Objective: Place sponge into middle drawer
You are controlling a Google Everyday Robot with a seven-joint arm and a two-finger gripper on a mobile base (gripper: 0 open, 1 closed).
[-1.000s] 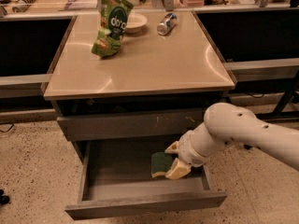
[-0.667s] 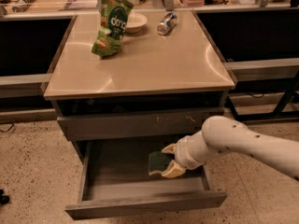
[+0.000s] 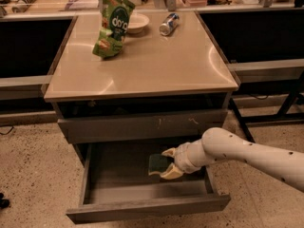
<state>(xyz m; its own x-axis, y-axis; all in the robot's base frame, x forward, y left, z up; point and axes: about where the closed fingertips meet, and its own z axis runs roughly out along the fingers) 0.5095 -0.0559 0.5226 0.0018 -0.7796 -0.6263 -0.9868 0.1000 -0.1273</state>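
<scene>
Sponge (image 3: pixel 157 163), dark green scouring face over pale foam, sits pinched between your gripper's (image 3: pixel 164 164) tan fingers (image 3: pixel 170 174), low inside the open middle drawer (image 3: pixel 147 208) with its flat grey floor, right of centre. On the smooth beige desk (image 3: pixel 142 65) you have a crinkled green snack bag (image 3: pixel 112 26), a metal can (image 3: pixel 168 23) and a shallow bowl (image 3: pixel 136 22)

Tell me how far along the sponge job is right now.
Done: the middle drawer is pulled open, and the sponge is already inside its opening, right of centre. In hand: the gripper is shut on the sponge above the grey floor; whether it touches down I cannot tell. Left: release it and withdraw.
</scene>
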